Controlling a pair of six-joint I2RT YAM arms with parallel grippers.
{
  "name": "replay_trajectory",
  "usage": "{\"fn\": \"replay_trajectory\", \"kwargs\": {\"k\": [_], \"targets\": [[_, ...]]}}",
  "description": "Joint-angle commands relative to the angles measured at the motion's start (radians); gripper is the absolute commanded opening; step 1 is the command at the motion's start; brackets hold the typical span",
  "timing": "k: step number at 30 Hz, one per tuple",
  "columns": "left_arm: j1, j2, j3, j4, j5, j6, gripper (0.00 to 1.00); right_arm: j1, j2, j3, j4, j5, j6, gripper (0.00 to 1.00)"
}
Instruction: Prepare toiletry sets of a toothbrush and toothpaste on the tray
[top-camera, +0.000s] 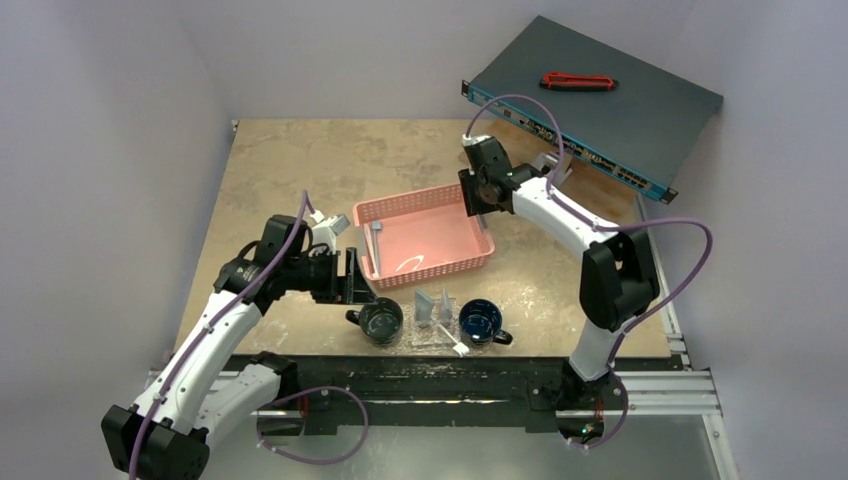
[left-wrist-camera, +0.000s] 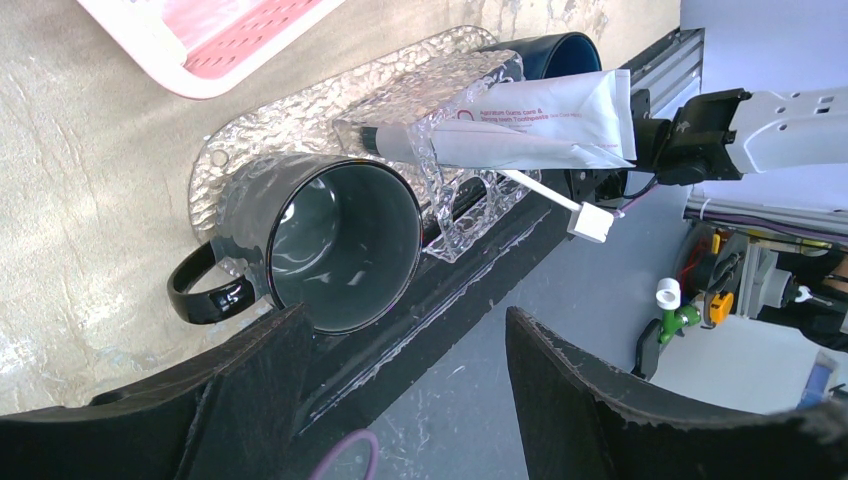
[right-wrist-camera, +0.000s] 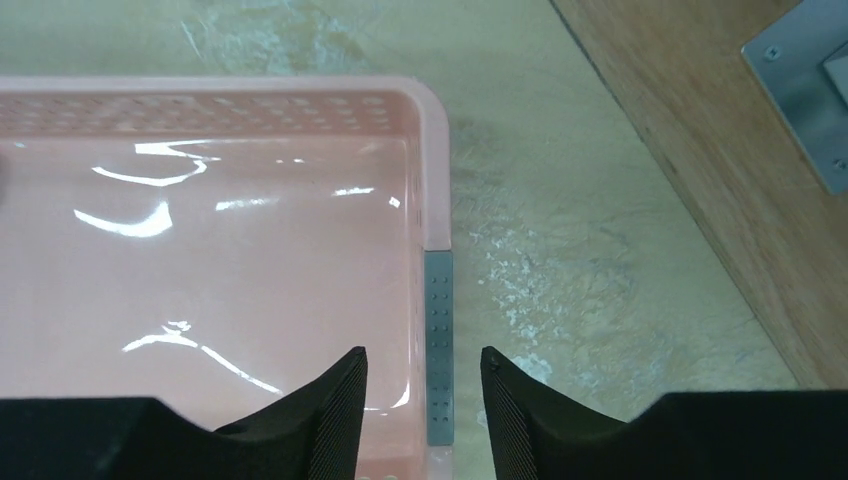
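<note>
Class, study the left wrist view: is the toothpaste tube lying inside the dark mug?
No, the toothpaste tube lies outside the dark mug, whose visible inside holds nothing.

what you are not getting a clear look at

from the left wrist, the toothpaste (left-wrist-camera: 530, 125) is covering most of the blue mug (left-wrist-camera: 553, 48), and one end of the toothbrush (left-wrist-camera: 545, 192) is disappearing under it. the pink basket (left-wrist-camera: 215, 40) is running off the top edge, and the left gripper (left-wrist-camera: 405, 320) is showing you only fingers cropped by the bottom edge. from the right wrist, the basket is being cut by the left and bottom edges, and a grey dotted strip (right-wrist-camera: 438, 345) at its right wall is proving too unclear to name. from above, the tray (top-camera: 425, 338) is barely showing, and the print on the toothpaste is appearing too small for you to read.
</note>
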Motion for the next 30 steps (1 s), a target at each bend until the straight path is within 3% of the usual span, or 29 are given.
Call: {"fn": "replay_trajectory", "kwargs": {"k": [1, 7, 12, 17, 21, 30], "targets": [[-0.005, 0.000, 0.020, 0.027, 0.020, 0.028, 0.69, -0.005, -0.072, 0.026, 0.067, -0.007, 0.026, 0.48], [-0.005, 0.004, 0.020, 0.025, 0.019, 0.028, 0.69, -0.004, -0.109, 0.066, 0.095, -0.087, 0.032, 0.50], [-0.005, 0.005, 0.021, 0.025, 0.017, 0.028, 0.69, -0.004, -0.109, 0.077, 0.175, -0.273, 0.009, 0.50], [-0.005, 0.002, 0.021, 0.023, 0.012, 0.027, 0.69, -0.004, -0.055, 0.080, 0.226, -0.397, 0.098, 0.49], [-0.005, 0.004, 0.020, 0.023, 0.010, 0.028, 0.69, 0.027, -0.020, 0.074, 0.266, -0.409, 0.139, 0.50], [-0.005, 0.006, 0.022, 0.023, 0.004, 0.026, 0.69, 0.156, 0.073, 0.143, 0.244, -0.263, 0.143, 0.50]]}}
